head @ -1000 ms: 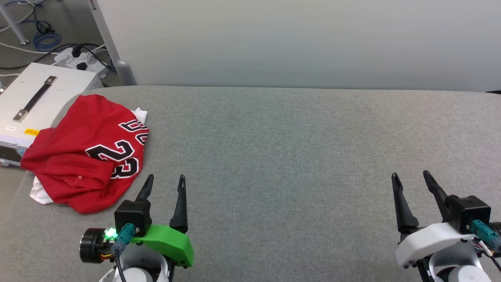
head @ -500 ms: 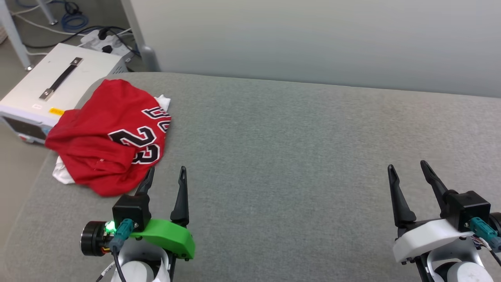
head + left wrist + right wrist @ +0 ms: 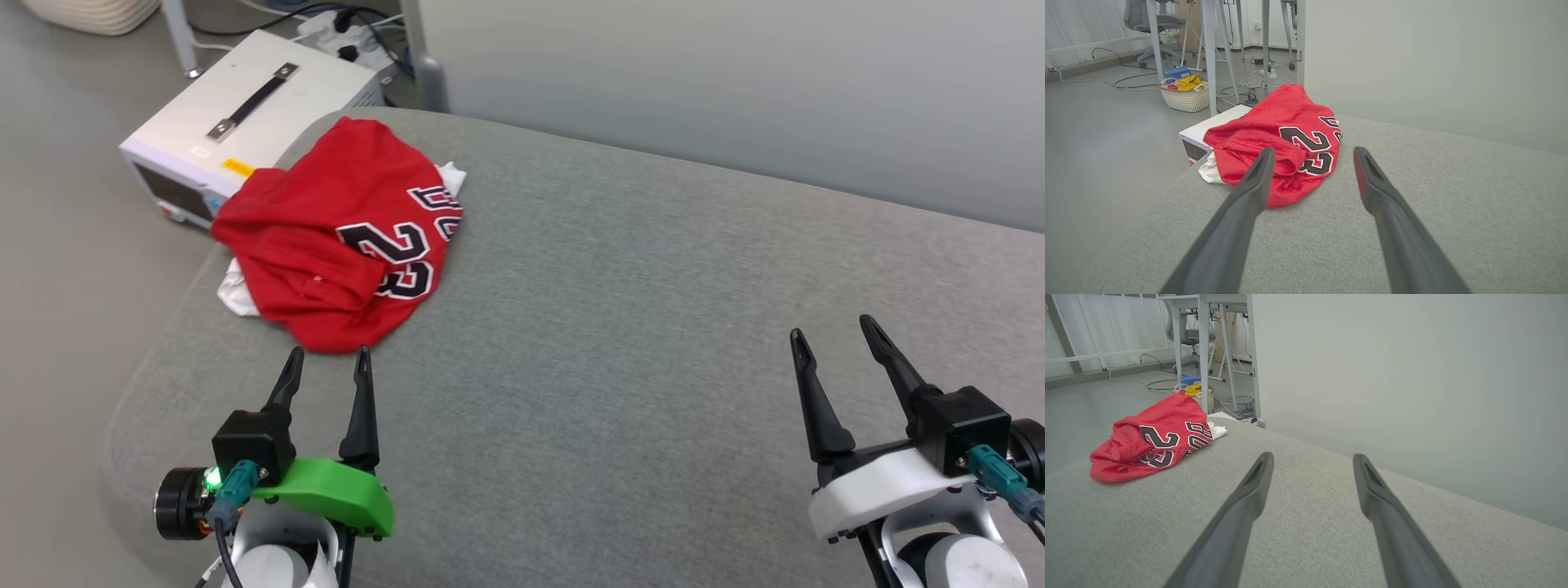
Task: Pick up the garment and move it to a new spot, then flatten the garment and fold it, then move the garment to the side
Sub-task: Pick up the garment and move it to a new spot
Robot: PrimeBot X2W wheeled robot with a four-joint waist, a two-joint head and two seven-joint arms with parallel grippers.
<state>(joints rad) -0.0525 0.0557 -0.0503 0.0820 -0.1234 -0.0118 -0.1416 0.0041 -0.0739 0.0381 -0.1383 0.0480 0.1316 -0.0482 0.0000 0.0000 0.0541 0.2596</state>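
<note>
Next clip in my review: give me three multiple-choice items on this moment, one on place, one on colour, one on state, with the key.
1. Where on the grey surface does the garment lie?
A) centre
B) right end
C) left end, just beyond the left arm's jaws

2. What colour is its "23" print?
A) yellow
B) black, white-outlined
C) blue

3. How do the jaws of both arms stand?
A) open, empty
B) both shut
C) left shut on cloth

Key:
1 C, the heap sits near the surface's left edge.
2 B, dark digits with pale outlines on red.
3 A, each pair is spread apart with nothing between.
</note>
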